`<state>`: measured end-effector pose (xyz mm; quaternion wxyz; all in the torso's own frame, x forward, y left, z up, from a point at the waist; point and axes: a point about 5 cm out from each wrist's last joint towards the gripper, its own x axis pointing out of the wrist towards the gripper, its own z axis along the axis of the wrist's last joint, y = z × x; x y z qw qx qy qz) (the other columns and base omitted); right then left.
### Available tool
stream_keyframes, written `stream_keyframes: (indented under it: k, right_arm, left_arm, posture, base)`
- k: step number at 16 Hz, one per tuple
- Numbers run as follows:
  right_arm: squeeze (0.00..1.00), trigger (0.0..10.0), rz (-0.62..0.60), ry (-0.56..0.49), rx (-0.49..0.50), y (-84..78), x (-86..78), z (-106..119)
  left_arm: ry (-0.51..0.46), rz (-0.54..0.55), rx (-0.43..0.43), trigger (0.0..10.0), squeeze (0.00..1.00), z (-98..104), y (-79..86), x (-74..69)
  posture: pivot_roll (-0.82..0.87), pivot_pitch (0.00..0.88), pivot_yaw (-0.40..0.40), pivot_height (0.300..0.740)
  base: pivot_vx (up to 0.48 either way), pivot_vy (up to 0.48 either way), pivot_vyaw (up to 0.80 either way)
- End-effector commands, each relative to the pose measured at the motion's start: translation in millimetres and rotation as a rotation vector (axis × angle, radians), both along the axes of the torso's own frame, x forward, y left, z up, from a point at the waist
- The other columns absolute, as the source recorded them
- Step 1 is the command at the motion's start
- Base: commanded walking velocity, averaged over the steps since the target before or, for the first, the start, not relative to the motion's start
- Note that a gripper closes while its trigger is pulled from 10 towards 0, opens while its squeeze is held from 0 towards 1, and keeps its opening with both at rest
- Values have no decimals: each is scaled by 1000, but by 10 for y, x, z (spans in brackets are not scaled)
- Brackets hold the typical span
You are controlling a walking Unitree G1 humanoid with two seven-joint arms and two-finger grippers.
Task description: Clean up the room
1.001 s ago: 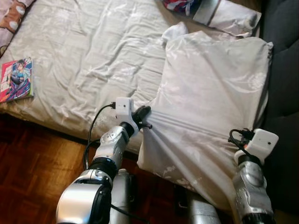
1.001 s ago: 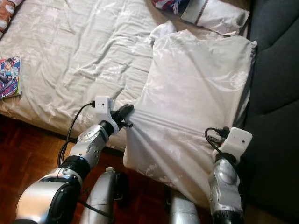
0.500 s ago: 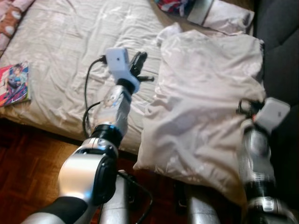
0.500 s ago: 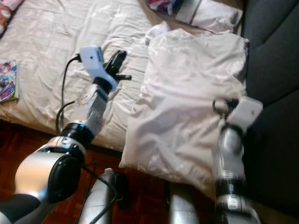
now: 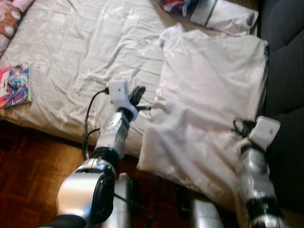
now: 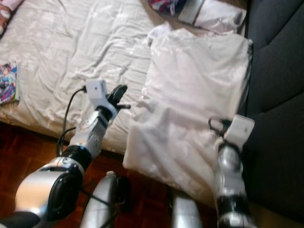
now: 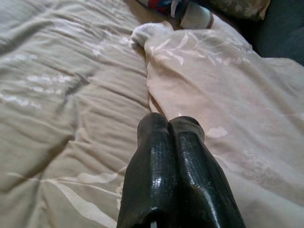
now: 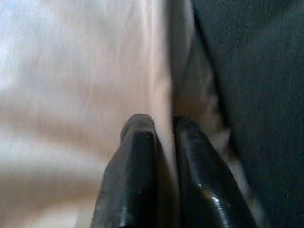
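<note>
The left hand [image 5: 139, 94] hovers over the bed [image 5: 85, 57] just beside the near left edge of the pillow [image 5: 209, 109], its fingers [image 7: 175, 171] pressed together on nothing; the right hand [image 8: 161, 128] sits at the pillow's right edge against the dark sofa [image 5: 285, 71], fingers clamped on a fold of the pillowcase, as far as the blurred wrist view allows; the pillow lies on the bed's right side with its near end overhanging the floor [image 5: 28, 166], probably held there to be drawn fully onto the bed; a comic book [image 5: 15, 85] rests at the bed's left edge, and other clutter [image 5: 209, 12] lies beyond the pillow.
</note>
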<state>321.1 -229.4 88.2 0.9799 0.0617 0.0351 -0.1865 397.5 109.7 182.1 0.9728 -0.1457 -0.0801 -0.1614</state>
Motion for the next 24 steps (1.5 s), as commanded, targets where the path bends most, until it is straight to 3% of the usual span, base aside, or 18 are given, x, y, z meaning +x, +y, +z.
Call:
stream_keyframes:
  k: [1,7,8,11,13,15,17,19,24]
  right_arm:
    - [1000,10000,1,41,20,30,-99,-141]
    - [1000,10000,20,-136,-62,95,-98,177]
    - [0,10000,42,-180,-109,128,-162,250]
    - [0,10000,78,-217,-147,187,-401,260]
    - [0,10000,76,-215,-148,192,-497,222]
    - [0,10000,37,-242,-196,184,-674,237]
    - [0,10000,54,-236,-189,228,-735,221]
    - [0,10000,60,-182,-167,273,-772,94]
    - [0,10000,92,-105,-103,354,-734,-96]
  left_arm:
    - [44,2,13,10000,0,-155,30,-45]
    - [52,15,23,10000,0,-259,54,-102]
    - [65,30,51,10000,0,-364,126,-154]
    - [112,118,89,10000,0,-660,371,-329]
    - [106,159,131,10000,0,-731,443,-401]
    - [46,192,235,10000,0,-762,520,-528]
    - [33,209,276,10000,0,-792,575,-606]
    - [60,215,267,10000,0,-867,571,-694]
    - [57,203,278,10000,0,-855,441,-675]
  posture:
    - [-99,490,55,661]
    - [-98,467,54,661]
    - [-98,461,54,661]
    - [-96,435,53,661]
    - [-92,423,52,661]
    - [-85,390,57,661]
    - [-82,359,67,661]
    - [-77,341,72,661]
    - [-71,313,71,661]
  base:
    - [0,0,0]
    - [0,0,0]
    - [0,0,0]
    - [0,0,0]
    - [0,0,0]
    - [0,0,0]
    - [0,0,0]
    - [0,172,0]
    - [0,418,0]
